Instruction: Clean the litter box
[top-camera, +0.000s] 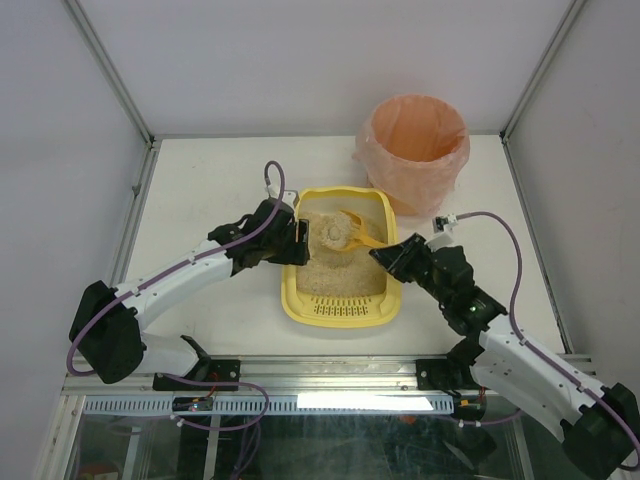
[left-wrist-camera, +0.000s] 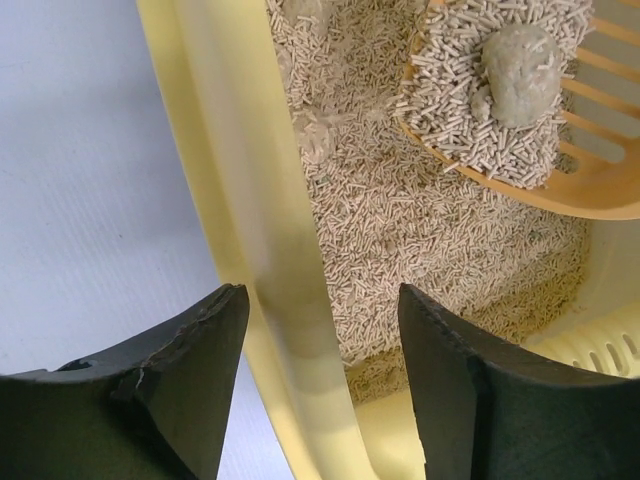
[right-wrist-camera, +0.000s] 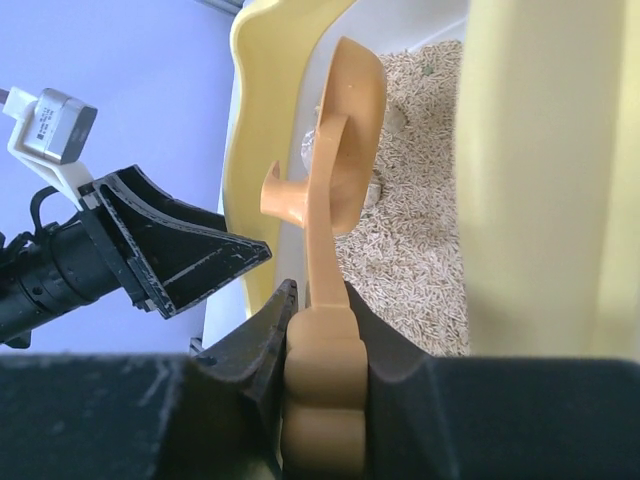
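Observation:
The pale-yellow litter box (top-camera: 291, 290) holds beige pellet litter, with its slotted grate at the near end. My left gripper (top-camera: 299, 240) is open, its jaws astride the box's left rim (left-wrist-camera: 262, 200) without closing on it: one finger outside (left-wrist-camera: 190, 370), one over the litter (left-wrist-camera: 450, 380). My right gripper (top-camera: 388, 253) is shut on the handle (right-wrist-camera: 325, 390) of the orange slotted scoop (top-camera: 340, 232). The scoop (left-wrist-camera: 560, 150) is held over the litter and carries pellets and a grey clump (left-wrist-camera: 520, 60). Another clump (left-wrist-camera: 315, 135) lies in the litter by the left wall.
A round bin lined with a pink-orange bag (top-camera: 415, 145) stands behind the box at the back right. Metal frame posts and white walls enclose the table (top-camera: 200, 190). My left gripper's finger also shows in the right wrist view (right-wrist-camera: 170, 250).

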